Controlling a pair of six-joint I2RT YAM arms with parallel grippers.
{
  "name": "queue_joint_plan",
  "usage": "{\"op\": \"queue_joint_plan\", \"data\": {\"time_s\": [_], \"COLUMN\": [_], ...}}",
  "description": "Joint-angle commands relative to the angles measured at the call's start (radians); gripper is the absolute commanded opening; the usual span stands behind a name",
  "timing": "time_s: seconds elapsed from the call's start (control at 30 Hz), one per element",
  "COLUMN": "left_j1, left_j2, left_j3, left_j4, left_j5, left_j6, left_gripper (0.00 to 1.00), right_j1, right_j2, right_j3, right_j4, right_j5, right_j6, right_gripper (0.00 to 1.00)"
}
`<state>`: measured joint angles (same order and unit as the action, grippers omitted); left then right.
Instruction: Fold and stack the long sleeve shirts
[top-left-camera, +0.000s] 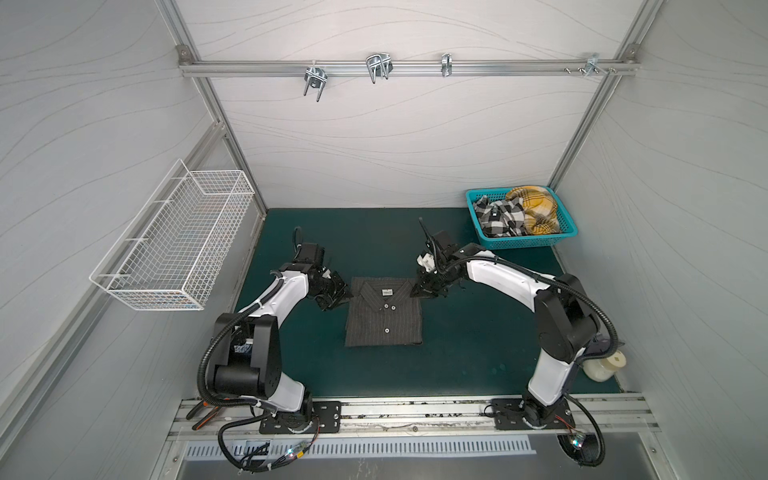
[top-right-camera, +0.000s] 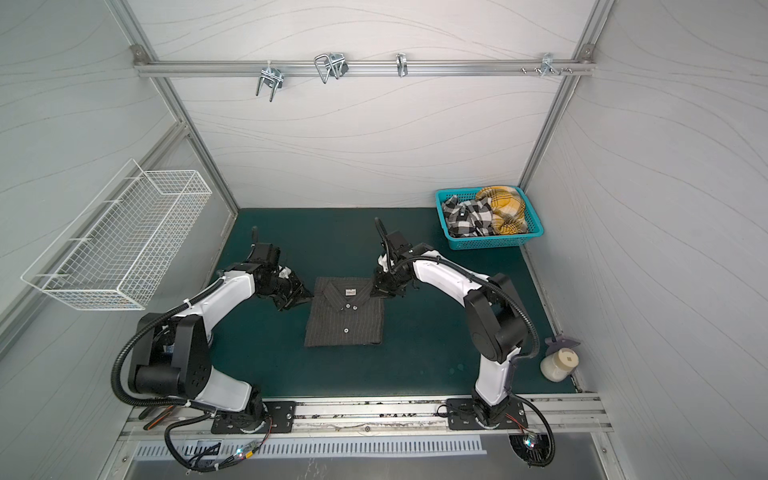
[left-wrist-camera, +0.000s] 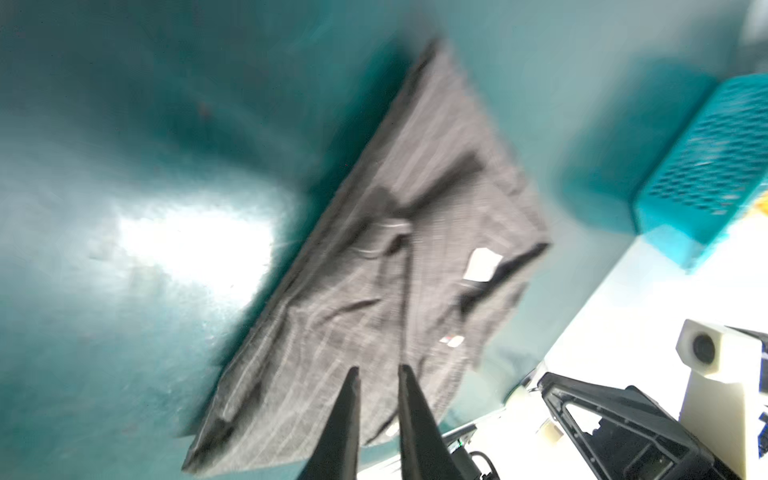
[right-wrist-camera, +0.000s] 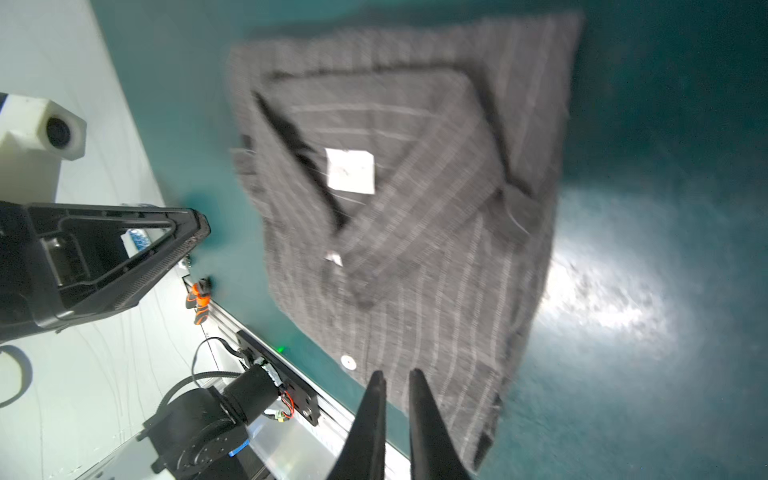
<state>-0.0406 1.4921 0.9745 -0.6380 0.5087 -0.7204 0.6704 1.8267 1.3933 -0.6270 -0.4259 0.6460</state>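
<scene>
- The dark striped shirt (top-left-camera: 384, 318) lies folded flat in the middle of the green counter (top-left-camera: 457, 353), with its collar toward the far edge.
- The left end effector (left-wrist-camera: 379, 369) is by the shirt's left shoulder. Its fingers are a tiny bit apart and hold nothing.
- The right end effector (right-wrist-camera: 397, 371) is by the right shoulder. It is also a tiny bit apart and holds nothing.
- In the far right corner, a blue-green basket (top-left-camera: 523, 245) holds the black-and-white shirt (top-left-camera: 496, 218) and the yellow shirt (top-left-camera: 534, 205), both bunched up.

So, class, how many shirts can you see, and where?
3: the pinstriped shirt folded on the mat at centre; the black-and-white plaid shirt and the yellow plaid shirt crumpled in the teal basket. Others may hide underneath.
</scene>
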Motion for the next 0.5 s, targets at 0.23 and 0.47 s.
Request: {"op": "queue_joint_plan", "data": {"time_s": [0.23,0.47], "left_j1": [0.006,-0.005], "left_j2": [0.119,0.176], "left_j3": [0.013,-0.035], "left_j4": [0.016,0.084], "left_j5": [0.02,0.038], "left_j6": [0.027,0.007], "left_gripper": [0.15,0.15], "right_j1": [0.053,0.079], "right_j2": [0.219,0.275], "right_j3": [0.135,0.069], "right_j4": [-0.019,-0.001], "right_j5": [-0.038,-0.005], "right_j6": [-0.006,-0.001], "right_gripper": [0.14,0.12]}}
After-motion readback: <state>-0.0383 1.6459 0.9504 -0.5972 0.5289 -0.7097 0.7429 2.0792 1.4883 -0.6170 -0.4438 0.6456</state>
